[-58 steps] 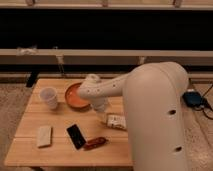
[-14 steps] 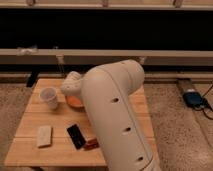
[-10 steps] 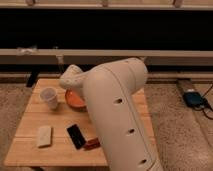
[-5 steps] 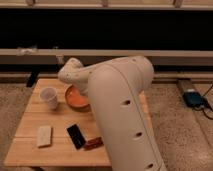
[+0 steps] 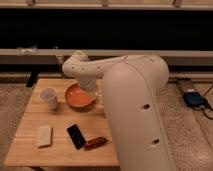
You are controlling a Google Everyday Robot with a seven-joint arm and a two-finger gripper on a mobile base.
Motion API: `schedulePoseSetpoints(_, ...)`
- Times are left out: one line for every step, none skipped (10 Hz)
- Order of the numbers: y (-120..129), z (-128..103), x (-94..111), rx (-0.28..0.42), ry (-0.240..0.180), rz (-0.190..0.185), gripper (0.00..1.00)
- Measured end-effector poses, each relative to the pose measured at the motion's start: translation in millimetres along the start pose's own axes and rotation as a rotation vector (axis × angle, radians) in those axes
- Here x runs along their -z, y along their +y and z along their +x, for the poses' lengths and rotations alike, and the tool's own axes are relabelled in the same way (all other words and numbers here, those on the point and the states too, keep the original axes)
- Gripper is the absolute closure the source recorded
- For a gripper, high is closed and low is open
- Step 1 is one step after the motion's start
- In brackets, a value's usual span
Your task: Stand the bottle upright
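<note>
Mid-task at the worktop (image 5: pixel 26 150): my fingers (image 5: pixel 96 96) hang low at the right rim of the orange bowl (image 5: pixel 77 97), largely screened by my own white arm (image 5: pixel 132 95); I cannot tell whether they are apart or together. Beyond the bowl from them stands a translucent cup (image 5: pixel 49 97). Nearer the front edge, well apart from my fingers, lie a reddish-brown oblong (image 5: pixel 95 143), a black phone (image 5: pixel 76 136) and a pale block (image 5: pixel 44 136). The bottle is hidden from view; my arm covers the worktop's right side.
</note>
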Motion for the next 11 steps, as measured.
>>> schedulePoseSetpoints(-3, -2, 5, -0.014, -0.035, -0.005, 1.00)
schedulePoseSetpoints(-5, -5, 9, -0.025, -0.067, -0.010, 1.00)
schedulePoseSetpoints(-7, -9, 13, -0.034, -0.101, -0.013, 1.00)
schedulePoseSetpoints(-7, -14, 17, -0.041, -0.136, -0.018, 1.00)
schedulePoseSetpoints(-9, -16, 21, -0.047, -0.162, -0.023, 1.00)
schedulePoseSetpoints(-13, -17, 24, -0.056, -0.191, -0.024, 1.00)
schedulePoseSetpoints(-16, -17, 29, -0.065, -0.222, -0.030, 1.00)
schedulePoseSetpoints(-17, -18, 32, -0.064, -0.243, -0.036, 1.00)
schedulePoseSetpoints(-19, -19, 36, -0.060, -0.271, -0.048, 1.00)
schedulePoseSetpoints(-22, -16, 40, -0.049, -0.301, -0.059, 1.00)
schedulePoseSetpoints(-23, -15, 45, -0.024, -0.343, -0.080, 1.00)
